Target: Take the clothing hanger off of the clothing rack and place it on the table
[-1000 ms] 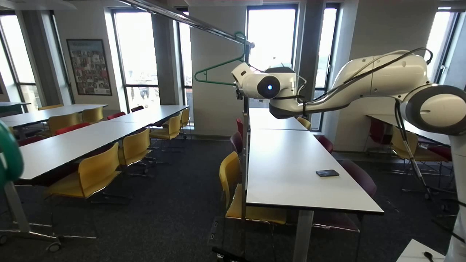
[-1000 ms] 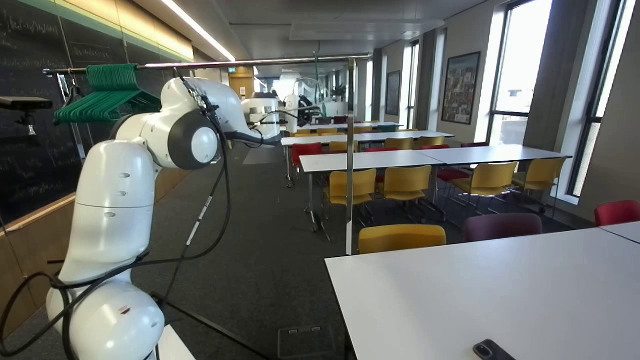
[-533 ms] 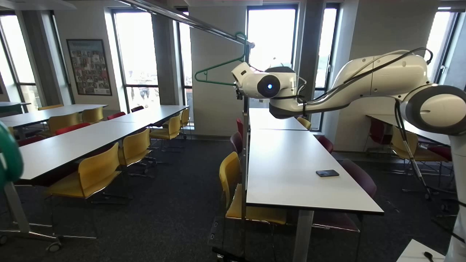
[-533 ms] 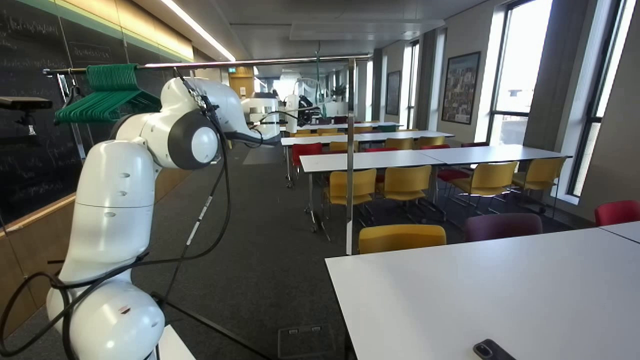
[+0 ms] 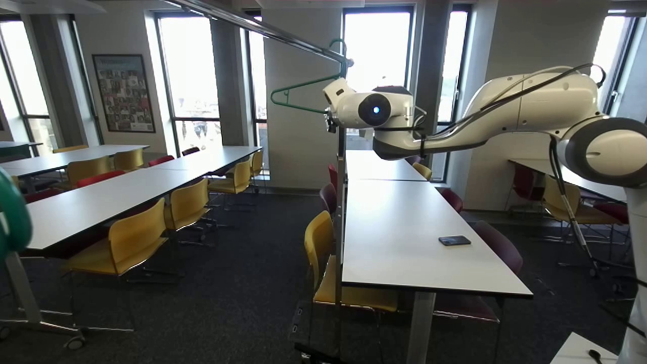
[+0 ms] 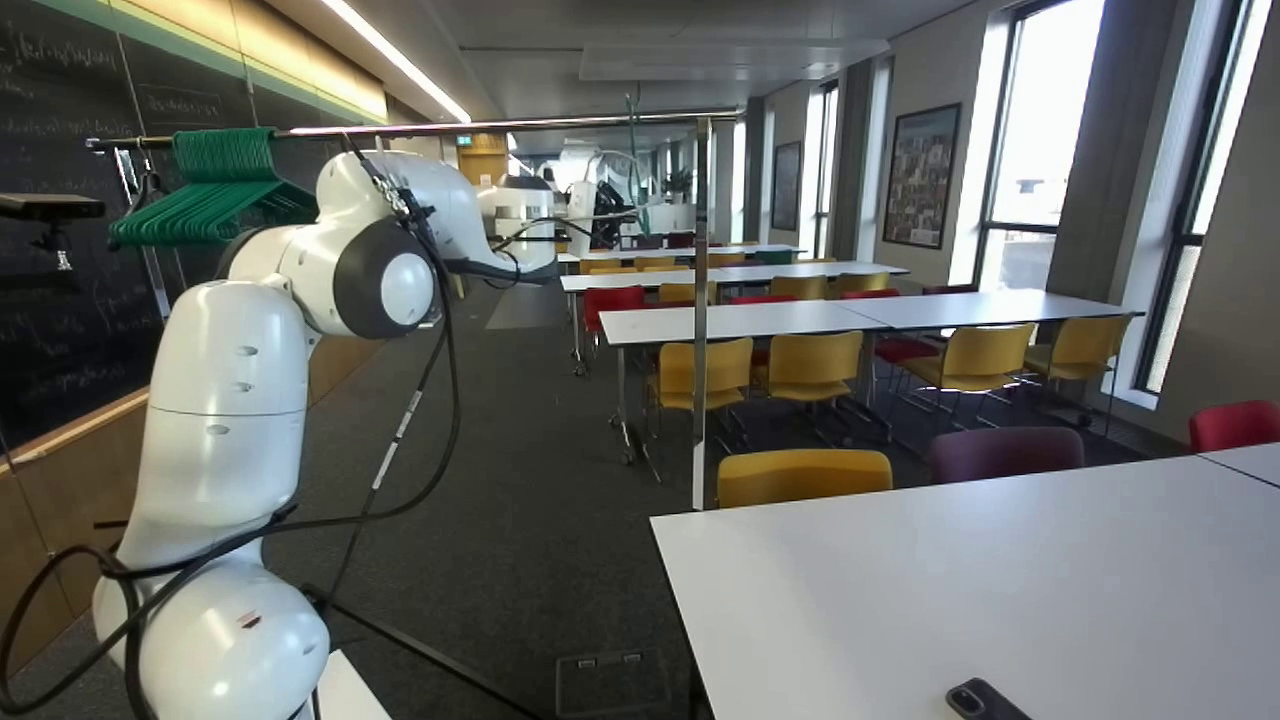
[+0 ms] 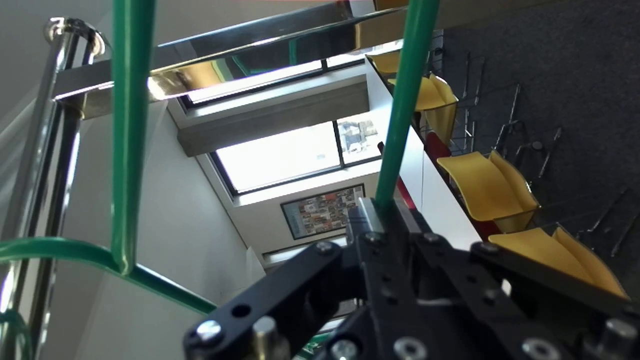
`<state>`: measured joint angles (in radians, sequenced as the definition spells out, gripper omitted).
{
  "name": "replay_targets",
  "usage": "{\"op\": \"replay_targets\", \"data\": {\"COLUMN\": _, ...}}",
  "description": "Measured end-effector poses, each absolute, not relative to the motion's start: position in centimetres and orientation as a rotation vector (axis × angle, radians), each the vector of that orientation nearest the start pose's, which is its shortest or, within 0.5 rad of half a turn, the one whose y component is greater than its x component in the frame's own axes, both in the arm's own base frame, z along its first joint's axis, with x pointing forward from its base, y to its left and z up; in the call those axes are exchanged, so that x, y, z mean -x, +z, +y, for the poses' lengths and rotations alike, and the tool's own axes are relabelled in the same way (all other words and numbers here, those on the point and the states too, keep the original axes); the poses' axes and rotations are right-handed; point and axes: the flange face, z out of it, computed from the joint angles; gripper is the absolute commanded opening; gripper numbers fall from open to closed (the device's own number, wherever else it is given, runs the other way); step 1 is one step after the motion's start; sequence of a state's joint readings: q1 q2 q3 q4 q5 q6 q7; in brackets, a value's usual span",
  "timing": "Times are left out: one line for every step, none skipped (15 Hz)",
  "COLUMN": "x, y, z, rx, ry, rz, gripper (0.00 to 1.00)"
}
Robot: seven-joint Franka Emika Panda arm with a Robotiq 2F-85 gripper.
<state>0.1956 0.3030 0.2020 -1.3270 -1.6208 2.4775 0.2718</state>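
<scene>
The green clothing hanger [image 5: 306, 84] hangs at the end of the clothing rack [image 5: 283, 36], near its upright pole. Its hook stands higher than the bar in the exterior view; whether it still touches the bar, I cannot tell. It also shows in an exterior view [image 6: 633, 150]. My gripper [image 5: 329, 123] is at the hanger's lower bar. In the wrist view, my gripper [image 7: 387, 210] is shut on the hanger's bar [image 7: 405, 110], and the hook crosses the rack's shiny bar [image 7: 45, 150]. The white table [image 5: 399, 217] stands below and beside the rack; it also shows in an exterior view [image 6: 900, 590].
A dark phone [image 5: 454, 240] lies on the table. The rack's upright pole [image 6: 700, 330] stands by the table's edge. Several green hangers [image 6: 225, 190] hang at the rack's far end. A yellow chair [image 5: 319, 237] stands beside the table. Cables [image 6: 450, 400] hang along the arm.
My gripper and the hanger have risen slightly. The hanger's hook now stands higher above the rack's bar than before. The rack, table and phone have not moved.
</scene>
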Motion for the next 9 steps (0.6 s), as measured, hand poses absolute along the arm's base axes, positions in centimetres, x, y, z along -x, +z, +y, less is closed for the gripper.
{"op": "replay_targets", "data": {"x": -65.0, "y": 67.1, "z": 24.9, "rx": -1.527, "ry": 1.179, "rz": 0.872, "gripper": 0.02}}
{"op": "replay_targets", "data": {"x": -64.7, "y": 67.6, "z": 24.9, "rx": -1.536, "ry": 1.188, "rz": 0.864, "gripper": 0.02}}
{"op": "replay_targets", "data": {"x": -64.4, "y": 68.2, "z": 24.9, "rx": -1.542, "ry": 1.197, "rz": 0.857, "gripper": 0.02}}
{"op": "replay_targets", "data": {"x": -64.1, "y": 68.8, "z": 24.8, "rx": -1.549, "ry": 1.203, "rz": 0.851, "gripper": 0.02}}
{"op": "replay_targets", "data": {"x": -63.8, "y": 69.3, "z": 24.7, "rx": -1.559, "ry": 1.206, "rz": 0.847, "gripper": 0.02}}
{"op": "replay_targets", "data": {"x": -63.5, "y": 69.8, "z": 24.6, "rx": -1.567, "ry": 1.204, "rz": 0.845, "gripper": 0.02}}
{"op": "replay_targets", "data": {"x": -63.2, "y": 70.2, "z": 24.5, "rx": -1.577, "ry": 1.195, "rz": 0.846, "gripper": 0.02}}
{"op": "replay_targets", "data": {"x": -62.9, "y": 70.4, "z": 24.4, "rx": -1.589, "ry": 1.182, "rz": 0.848, "gripper": 0.02}}
{"op": "replay_targets", "data": {"x": -62.6, "y": 70.5, "z": 24.3, "rx": -1.604, "ry": 1.168, "rz": 0.854, "gripper": 0.02}}
